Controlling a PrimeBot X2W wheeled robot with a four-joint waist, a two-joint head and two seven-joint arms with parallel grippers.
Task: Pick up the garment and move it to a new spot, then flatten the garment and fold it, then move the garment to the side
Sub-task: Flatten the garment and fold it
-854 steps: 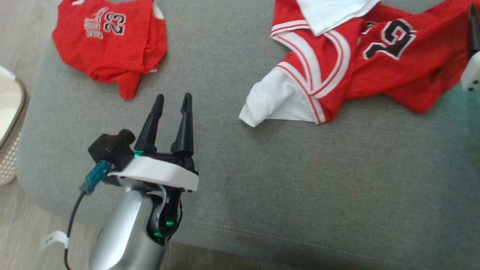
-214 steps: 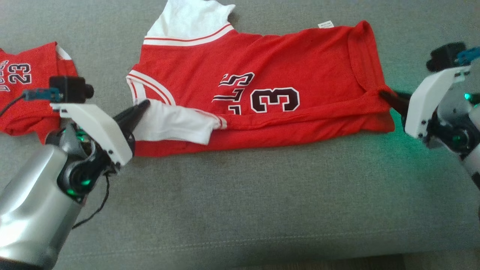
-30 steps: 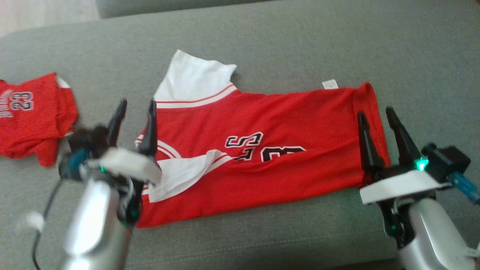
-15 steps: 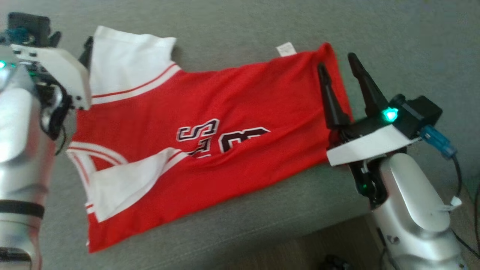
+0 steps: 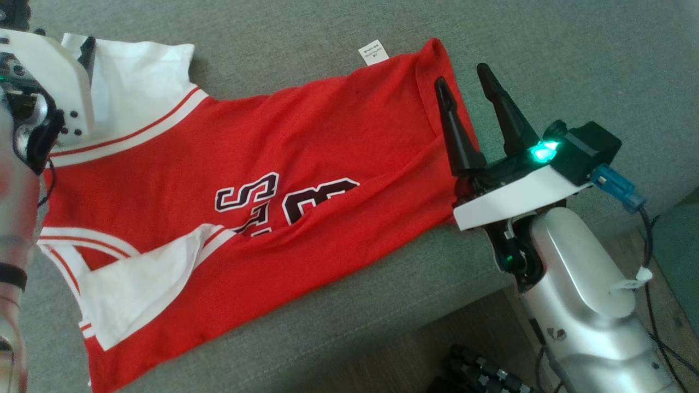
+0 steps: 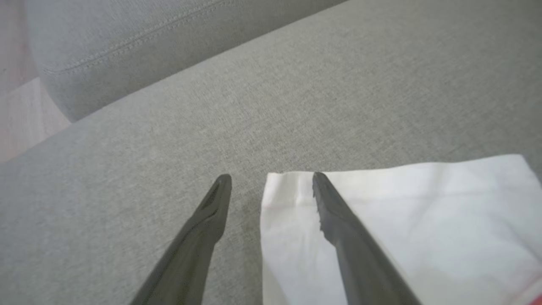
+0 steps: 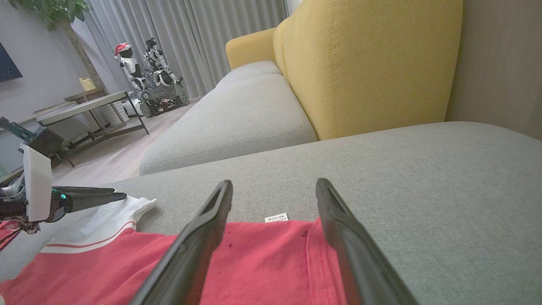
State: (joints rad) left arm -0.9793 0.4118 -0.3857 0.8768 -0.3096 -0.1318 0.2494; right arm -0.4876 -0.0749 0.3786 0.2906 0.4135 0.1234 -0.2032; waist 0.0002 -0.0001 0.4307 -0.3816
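The garment (image 5: pixel 262 174), a red jersey with white sleeves and dark numbers, lies spread on the grey sofa cushion (image 5: pixel 546 54), its near long edge folded over the front. My left gripper (image 6: pixel 271 177) hangs open at the far white sleeve (image 6: pixel 402 220), one finger above the sleeve's corner, the other above bare cushion. In the head view its white wrist housing (image 5: pixel 54 82) hides most of it. My right gripper (image 5: pixel 463 76) stands open above the red hem (image 7: pixel 262 262), near the white label (image 7: pixel 276 217), holding nothing. The left gripper (image 7: pixel 118 192) also shows far left in the right wrist view.
The cushion's front edge runs diagonally, with wooden floor (image 5: pixel 437 338) beyond it at the lower right. A yellow back cushion (image 7: pixel 368 63) stands behind the seat. Another grey seat (image 7: pixel 237 114), a low table (image 7: pixel 84 106) and a small robot (image 7: pixel 148 84) lie further off.
The head camera has swung, shifting the whole picture left. My left gripper has gone from the collar side down to the far white sleeve. The right gripper stays over the hem; both remain open.
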